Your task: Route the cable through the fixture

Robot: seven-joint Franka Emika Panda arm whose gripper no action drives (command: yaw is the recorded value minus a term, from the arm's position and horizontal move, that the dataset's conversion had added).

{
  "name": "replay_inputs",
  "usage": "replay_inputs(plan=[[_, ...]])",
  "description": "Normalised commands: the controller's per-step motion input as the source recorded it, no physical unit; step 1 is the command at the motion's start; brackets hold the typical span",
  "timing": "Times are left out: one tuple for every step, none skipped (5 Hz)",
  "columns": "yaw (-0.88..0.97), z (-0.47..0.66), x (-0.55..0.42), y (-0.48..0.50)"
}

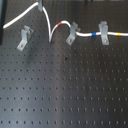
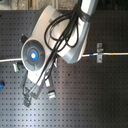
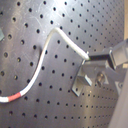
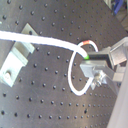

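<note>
The white cable [image 1: 49, 25], banded red and blue, arches up, then runs through two silver clips [image 1: 72, 34]; the third fixture [image 1: 24, 39] stands empty.

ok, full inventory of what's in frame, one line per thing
cable: one, white with red, blue and yellow bands, running across the far part of the board in the first exterior view, looped up toward the gripper.
fixture: three alike, silver-grey, in a row in the first exterior view; the cable passes the middle one and the one on the first exterior view's right; the left one has no cable in it.
board: one, black, perforated, under everything.
arm: one, white with black hoses, second exterior view.
gripper: one, dark fingers closed on the cable.
</note>
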Motion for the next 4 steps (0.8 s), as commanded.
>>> replay_inputs(plan=[[-0.43,0.16,-0.285,-0.058],[-0.18,0.15,-0.328,-0.022],[0.0,0.26,-0.372,0.14],[0.06,0.34,-0.405,0.172]])
